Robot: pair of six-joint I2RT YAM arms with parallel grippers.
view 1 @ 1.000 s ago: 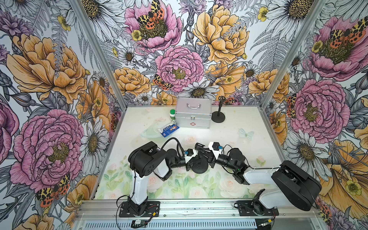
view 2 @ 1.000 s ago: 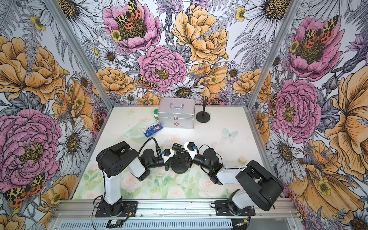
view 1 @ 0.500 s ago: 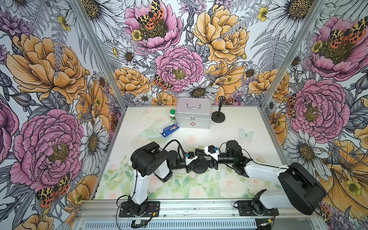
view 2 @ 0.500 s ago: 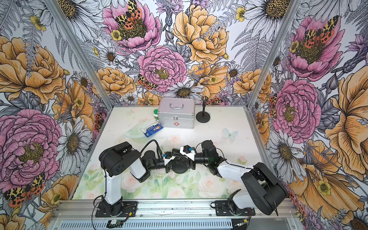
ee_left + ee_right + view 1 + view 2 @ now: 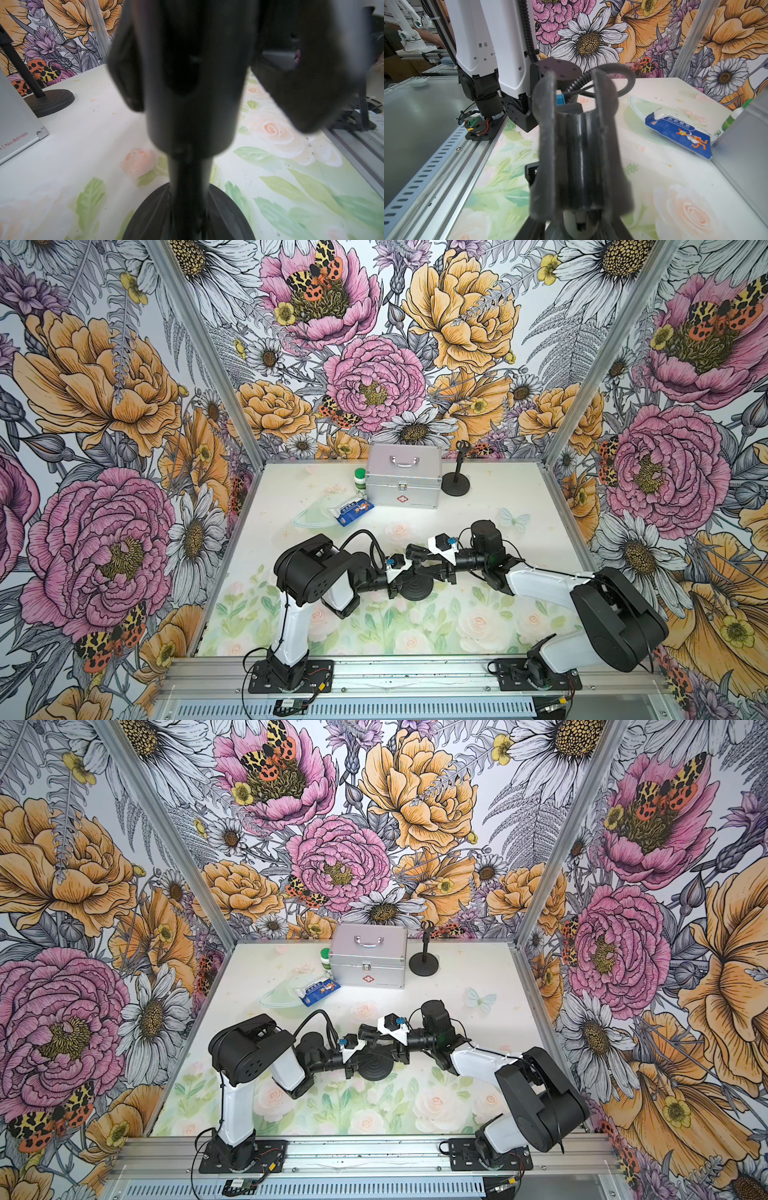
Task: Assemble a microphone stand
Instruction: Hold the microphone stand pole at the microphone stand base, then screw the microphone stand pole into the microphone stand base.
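At the centre of the frame, on the tabletop [image 5: 478, 506], the stand's base [image 5: 415, 587] lies flat; the left gripper [image 5: 398, 581] is clenched low on the upright pole [image 5: 189, 187], seemingly to steady it; the right gripper [image 5: 428, 568] is closing on the black holder [image 5: 583, 158] above, probably to seat it.

2 high front views, wrist views close on stand [image 5: 226, 216]

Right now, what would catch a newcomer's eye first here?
Flower walls all around, then the left arm and right arm meeting mid-table over a black round base. The right jaws are closing on a black tube above it; a finished stand sits beside the silver case at the back.
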